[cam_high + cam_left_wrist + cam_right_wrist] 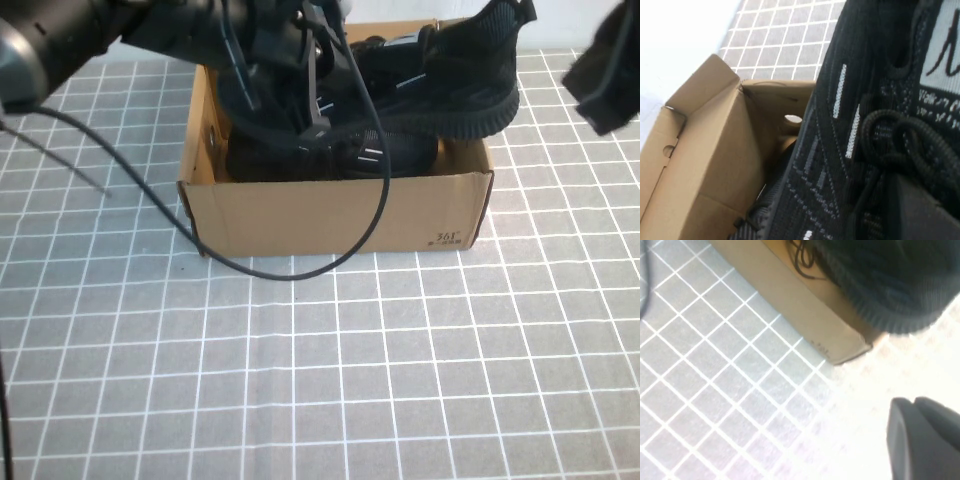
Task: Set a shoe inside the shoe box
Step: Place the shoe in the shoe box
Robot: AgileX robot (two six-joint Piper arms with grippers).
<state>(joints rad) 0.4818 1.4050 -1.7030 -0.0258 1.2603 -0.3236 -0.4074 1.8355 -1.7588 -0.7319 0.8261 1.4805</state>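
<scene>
A brown cardboard shoe box (pixel 330 215) stands open at the middle back of the table. One black shoe (pixel 400 155) lies inside it. My left gripper (pixel 300 70) reaches over the box from the left and is shut on a second black knit shoe (pixel 450 75), held tilted above the box with one end over the right rim. In the left wrist view that shoe's laces and tongue (pixel 840 125) fill the frame beside the box's wall (pixel 700 165). My right gripper (pixel 608 70) hovers to the right of the box, shut and empty; its wrist view shows it (pixel 914 402), the box corner (pixel 805 315) and the shoe (pixel 890 280).
A black cable (pixel 290 272) hangs from the left arm and loops down over the box's front wall onto the grey gridded mat (pixel 320 380). Another thin cable (pixel 70 160) lies at the left.
</scene>
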